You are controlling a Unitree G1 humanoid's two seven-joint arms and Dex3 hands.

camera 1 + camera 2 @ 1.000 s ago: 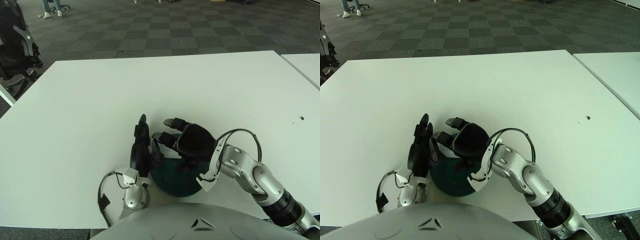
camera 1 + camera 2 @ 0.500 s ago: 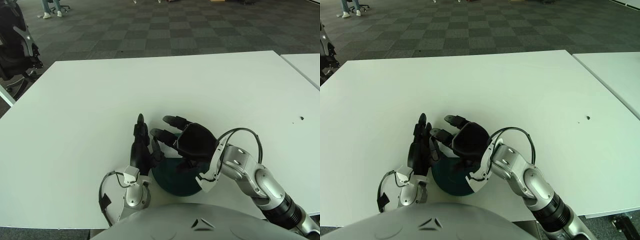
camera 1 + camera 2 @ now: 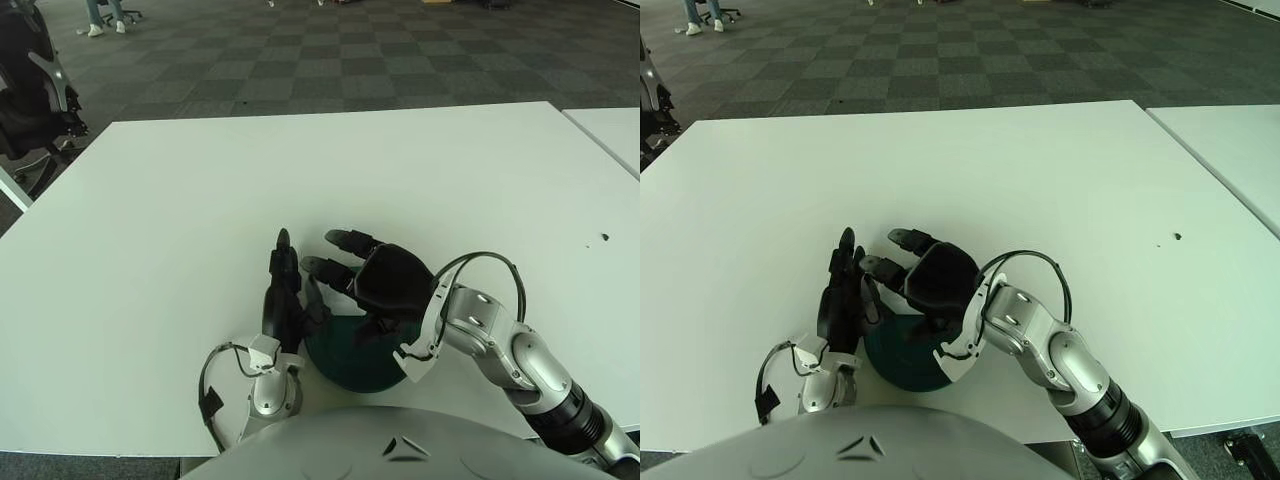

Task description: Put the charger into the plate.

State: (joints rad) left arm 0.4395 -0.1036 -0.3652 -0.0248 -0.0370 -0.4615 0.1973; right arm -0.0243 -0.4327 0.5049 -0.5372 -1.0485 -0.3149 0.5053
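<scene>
A dark green plate [image 3: 345,368] lies near the table's front edge, just in front of my body. My right hand [image 3: 328,254] hovers over the plate's far half, palm down, its black fingers [image 3: 902,238] stretched out to the left and holding nothing I can see. My left hand [image 3: 290,275] stands just left of the plate, fingers [image 3: 283,245] pointing away from me and close to the right hand's fingertips. Part of the white charger shows in the plate, under the right hand's fingers; the right hand hides most of the plate's inside.
The white table [image 3: 330,170] stretches far ahead and to both sides. A small dark mark [image 3: 604,237] sits at its right. A second white table [image 3: 612,128] adjoins on the right. A black chair [image 3: 35,95] stands off the far left corner.
The right hand's fingers have straightened and lifted slightly over the plate. The left hand has stayed beside the plate's rim.
</scene>
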